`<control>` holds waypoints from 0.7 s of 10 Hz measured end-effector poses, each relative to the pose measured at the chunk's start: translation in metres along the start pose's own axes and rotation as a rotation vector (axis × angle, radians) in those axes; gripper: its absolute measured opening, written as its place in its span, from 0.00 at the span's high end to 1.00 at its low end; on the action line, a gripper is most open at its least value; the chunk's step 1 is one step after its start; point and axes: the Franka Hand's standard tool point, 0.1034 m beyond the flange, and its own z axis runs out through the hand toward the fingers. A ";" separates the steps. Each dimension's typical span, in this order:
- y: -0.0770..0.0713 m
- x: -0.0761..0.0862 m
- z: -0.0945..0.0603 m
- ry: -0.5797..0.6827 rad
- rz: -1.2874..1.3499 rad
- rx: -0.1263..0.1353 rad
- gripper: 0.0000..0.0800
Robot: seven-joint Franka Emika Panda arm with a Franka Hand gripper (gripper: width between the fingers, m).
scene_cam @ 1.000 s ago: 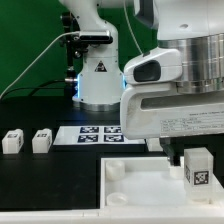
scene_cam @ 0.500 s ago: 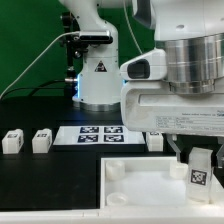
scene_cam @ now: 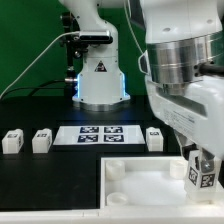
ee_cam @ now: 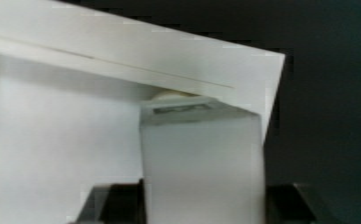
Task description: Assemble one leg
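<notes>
Grasping the leg (scene_cam: 201, 173) in clenched fingers (ee_cam: 116, 206) at a corner of the square board (scene_cam: 130, 180); it stands on the board, fingers largely cut off.

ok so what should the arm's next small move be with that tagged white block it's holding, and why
Probably hold still and open to let go of it. The gripper is shut on the small white tagged plastic leg, which stands on the large flat white square board near its corner at the exterior view's right.
</notes>
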 end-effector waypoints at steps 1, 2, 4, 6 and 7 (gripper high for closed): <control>0.000 0.000 0.000 -0.005 0.089 0.004 0.63; 0.001 -0.001 0.000 -0.005 0.130 0.004 0.63; 0.001 -0.001 0.001 -0.005 0.061 0.003 0.62; 0.001 -0.003 0.002 -0.002 -0.124 -0.005 0.39; 0.003 -0.007 0.002 0.005 -0.296 -0.028 0.23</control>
